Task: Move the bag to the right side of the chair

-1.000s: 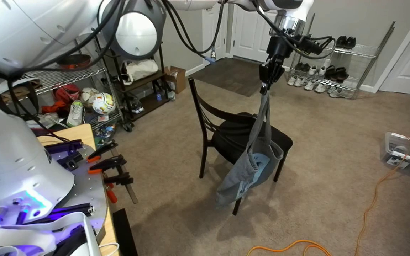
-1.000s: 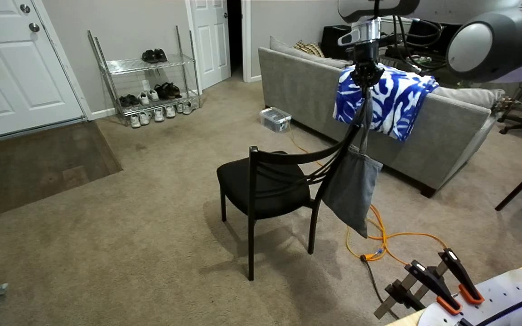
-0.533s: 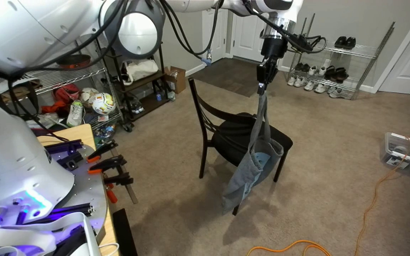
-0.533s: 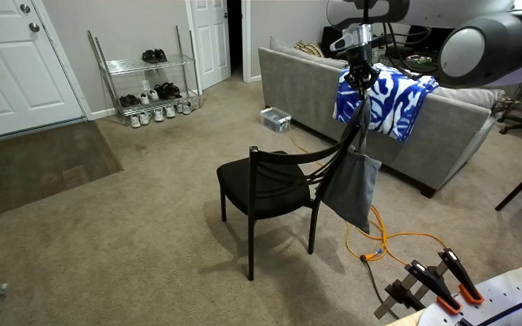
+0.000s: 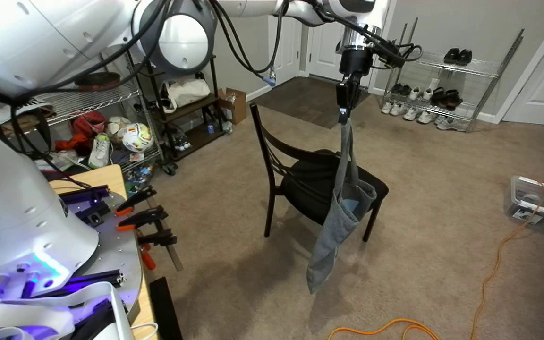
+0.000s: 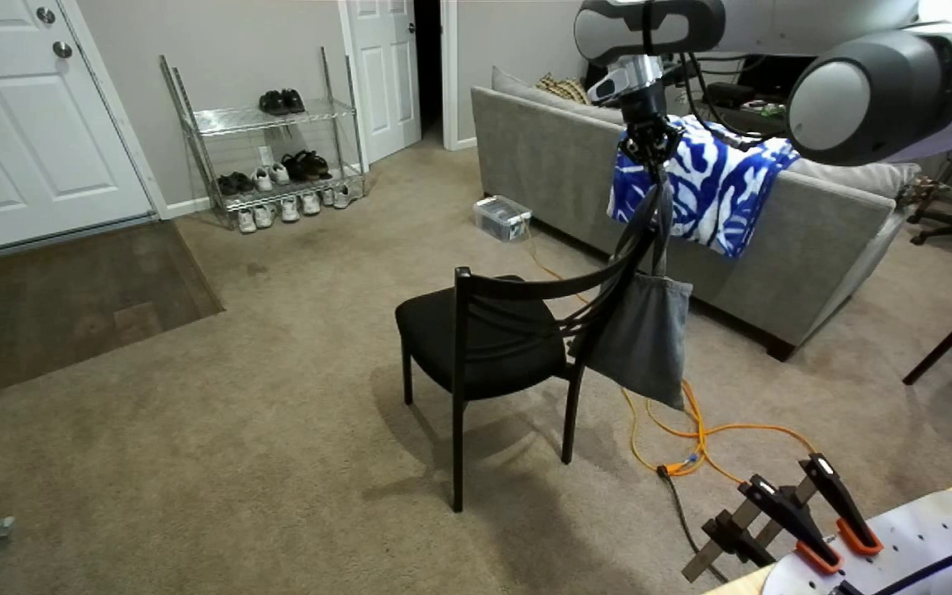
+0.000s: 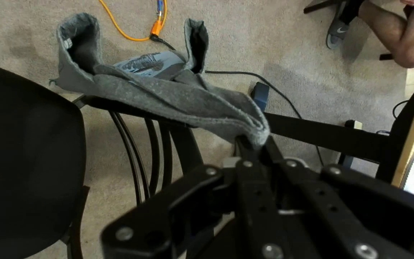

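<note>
Wrist view: my claw (image 7: pixel 256 145) is clamped on the straps (image 7: pixel 217 111), the bag (image 7: pixel 138 91) hanging beside the chair (image 7: pixel 27 162). Likely mid-carry; next I should steady it on the chair's right, then lower.

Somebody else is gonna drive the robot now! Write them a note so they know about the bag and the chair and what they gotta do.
End effector: shut, pinching the handles of the gray bag.
Gray bag: hanging close beside the chair, seemingly off the carpet. Whether it touches the chair, I can't tell.
Done: the gray bag is gripped and, it seems, lifted.
Left: make sure it is on the chair's right side (I'm not certain which side is meant), then probably lower it and let go. Not released yet.
</note>
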Controlling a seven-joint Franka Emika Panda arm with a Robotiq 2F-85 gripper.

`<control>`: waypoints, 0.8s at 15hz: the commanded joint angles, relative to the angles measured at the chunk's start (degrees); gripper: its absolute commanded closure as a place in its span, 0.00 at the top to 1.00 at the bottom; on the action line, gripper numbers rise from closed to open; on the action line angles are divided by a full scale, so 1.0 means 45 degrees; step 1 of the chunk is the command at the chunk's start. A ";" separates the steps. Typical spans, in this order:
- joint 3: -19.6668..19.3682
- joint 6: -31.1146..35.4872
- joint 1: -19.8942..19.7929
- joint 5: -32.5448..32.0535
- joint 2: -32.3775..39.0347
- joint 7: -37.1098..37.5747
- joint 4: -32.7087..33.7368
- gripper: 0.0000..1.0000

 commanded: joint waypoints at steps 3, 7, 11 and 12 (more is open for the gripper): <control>-0.0426 -0.0559 0.0755 -0.0901 0.0091 -0.0527 -0.0157 0.02; -0.0595 -0.0889 0.1226 -0.1311 0.0257 -0.0642 -0.0200 0.02; -0.0723 -0.0968 0.1417 -0.1486 0.0485 -0.0427 -0.0116 0.02; -0.0745 -0.0962 0.1427 -0.1503 0.0527 -0.0414 -0.0106 0.02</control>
